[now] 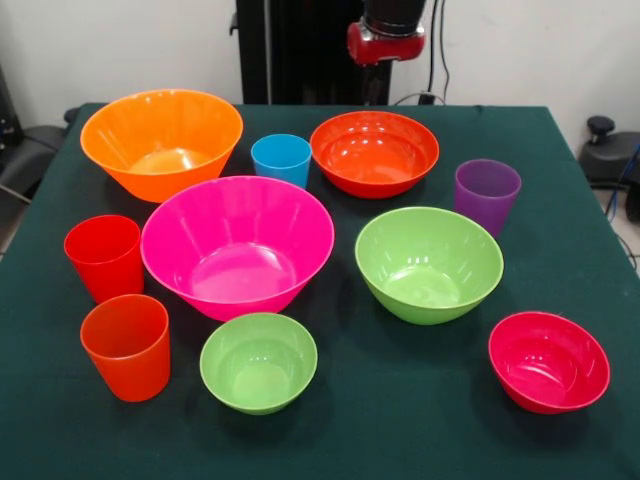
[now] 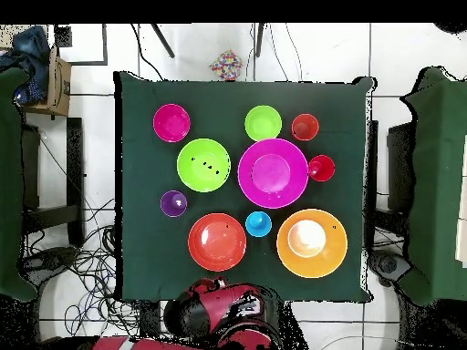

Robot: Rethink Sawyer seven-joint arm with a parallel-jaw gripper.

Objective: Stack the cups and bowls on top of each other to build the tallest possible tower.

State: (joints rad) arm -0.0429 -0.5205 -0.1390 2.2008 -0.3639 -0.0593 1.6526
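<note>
Every cup and bowl stands apart and upright on the green table (image 1: 560,150); no tower shows. At the back are the large orange bowl (image 1: 160,140), the blue cup (image 1: 281,158), the shallow red-orange bowl (image 1: 374,152) and the purple cup (image 1: 487,193). The large pink bowl (image 1: 237,245) and the medium green bowl (image 1: 428,262) fill the middle. On the left stand the red cup (image 1: 104,256) and the orange cup (image 1: 127,345). In front sit the small green bowl (image 1: 258,360) and the crimson bowl (image 1: 548,360). The gripper hangs over the table's far edge.
A red and black part of the arm (image 1: 385,38) hangs above the table's far edge, behind the red-orange bowl. In the overhead view, cables lie on the floor at the left and other green-covered tables (image 2: 438,182) flank this one.
</note>
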